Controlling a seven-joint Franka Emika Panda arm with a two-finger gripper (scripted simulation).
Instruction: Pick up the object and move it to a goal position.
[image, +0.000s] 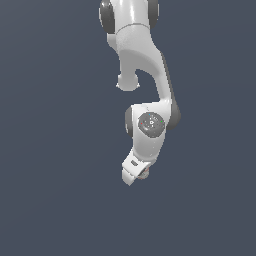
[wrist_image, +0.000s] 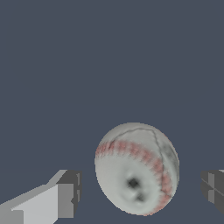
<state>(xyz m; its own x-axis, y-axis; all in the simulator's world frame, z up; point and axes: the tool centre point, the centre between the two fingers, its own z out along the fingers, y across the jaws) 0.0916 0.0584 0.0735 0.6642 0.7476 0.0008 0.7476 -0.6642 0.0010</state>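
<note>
The gripper (wrist_image: 139, 190) is spread wide, and the baseball (wrist_image: 136, 169) sits between its fingers (wrist_image: 65, 194), touching neither one.

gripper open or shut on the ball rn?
Open. In the wrist view the gripper has one finger on each side of the ball, with clear gaps between both pads and the ball.

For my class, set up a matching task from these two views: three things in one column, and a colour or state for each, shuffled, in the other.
Things:
1. ball
2. gripper
3. robot arm

Descriptions:
A. white with dark joints
B. off-white with red stitching
C. open, a finger on either side of the ball, gaps showing

Pairs: 1-B, 2-C, 3-A
</note>
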